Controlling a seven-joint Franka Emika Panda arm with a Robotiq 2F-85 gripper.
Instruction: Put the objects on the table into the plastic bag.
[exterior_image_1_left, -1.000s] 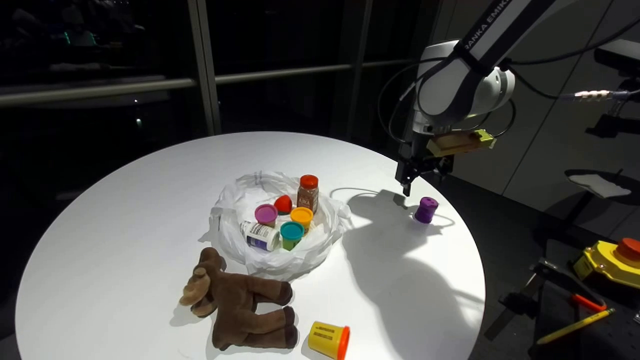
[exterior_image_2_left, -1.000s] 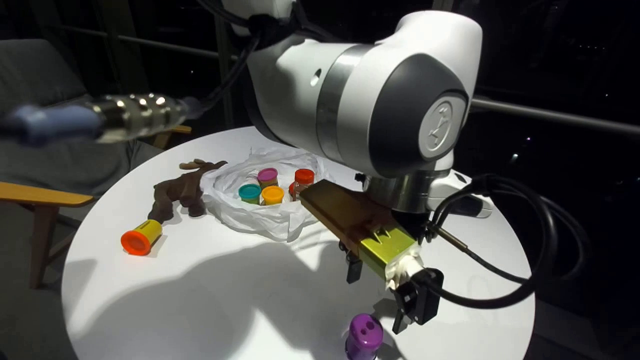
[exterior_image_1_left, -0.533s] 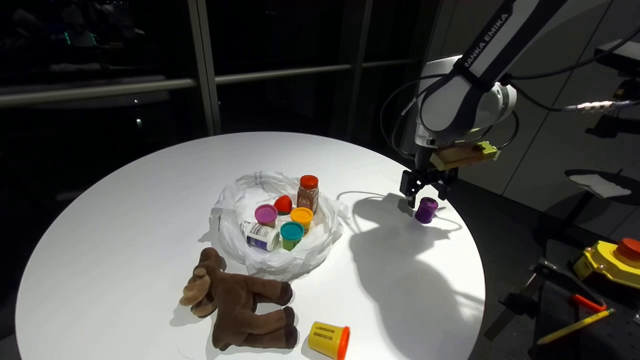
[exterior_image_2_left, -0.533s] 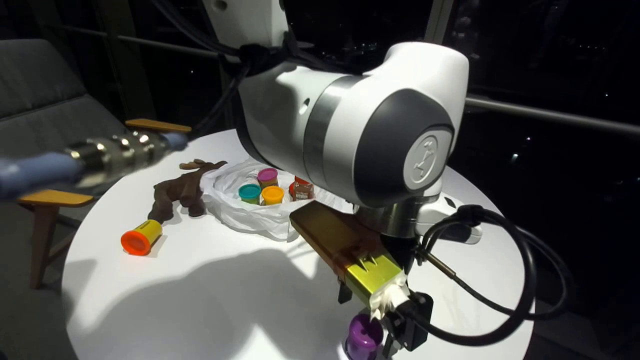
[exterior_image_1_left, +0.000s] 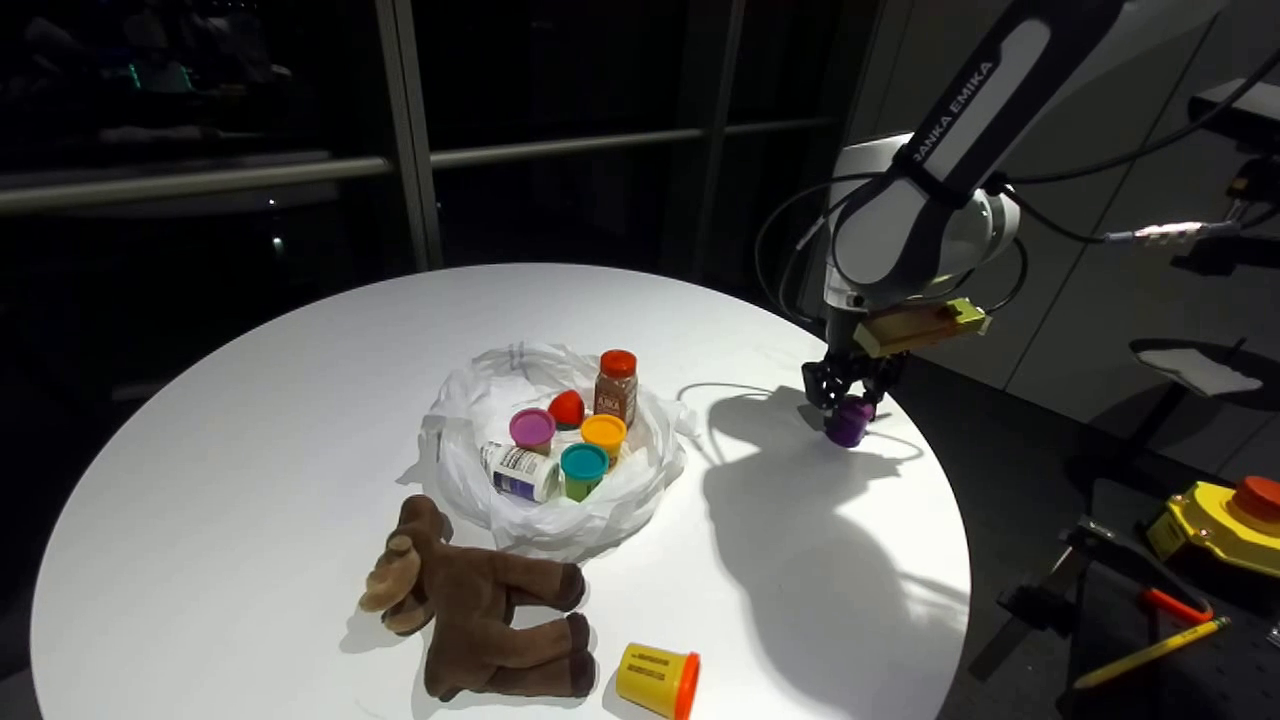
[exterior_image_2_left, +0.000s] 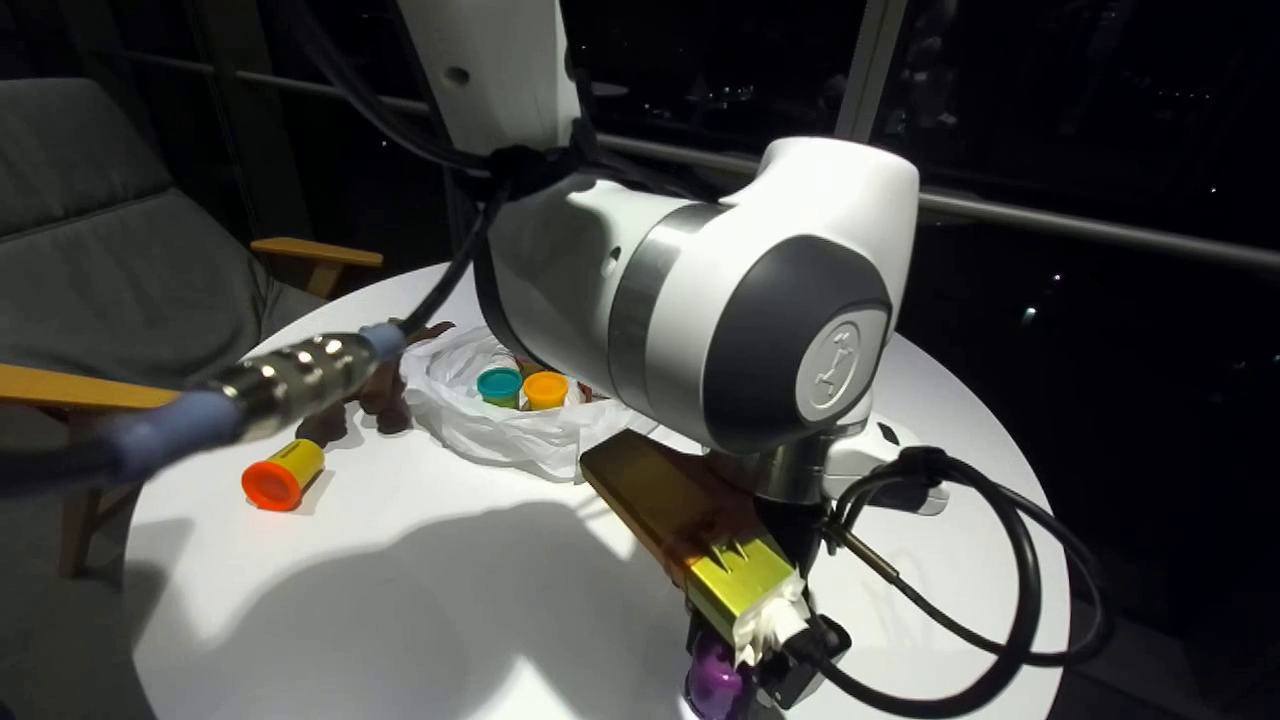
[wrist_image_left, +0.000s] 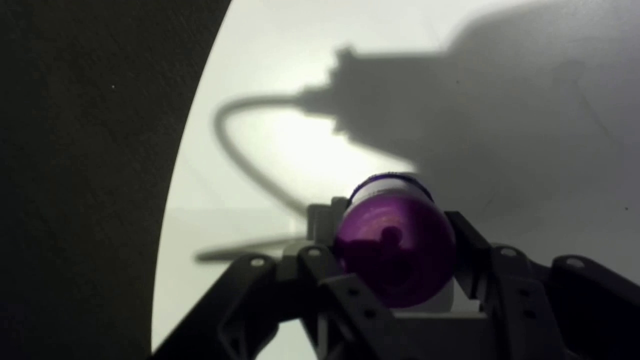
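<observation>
A purple-topped bottle stands near the rim of the white table. Around its top my gripper is closing, with a finger touching each side in the wrist view. The plastic bag lies spread open mid-table. In it are a teal-lidded cup, an orange-lidded cup, a purple-lidded cup, a white bottle, a red-capped jar and a small red object. Outside the bag lie the brown plush toy and a yellow cup with an orange lid.
Close beside the bottle runs the table's edge, with dark floor beyond. A yellow-ended box with a looping black cable is fixed to my wrist. A grey armchair stands past the table. My arm's shadow crosses the tabletop.
My arm has come down over the purple-topped bottle, and the fingers have closed in from wide apart onto its sides. The bottle has shifted slightly. Bag, plush toy and yellow cup stay put.
</observation>
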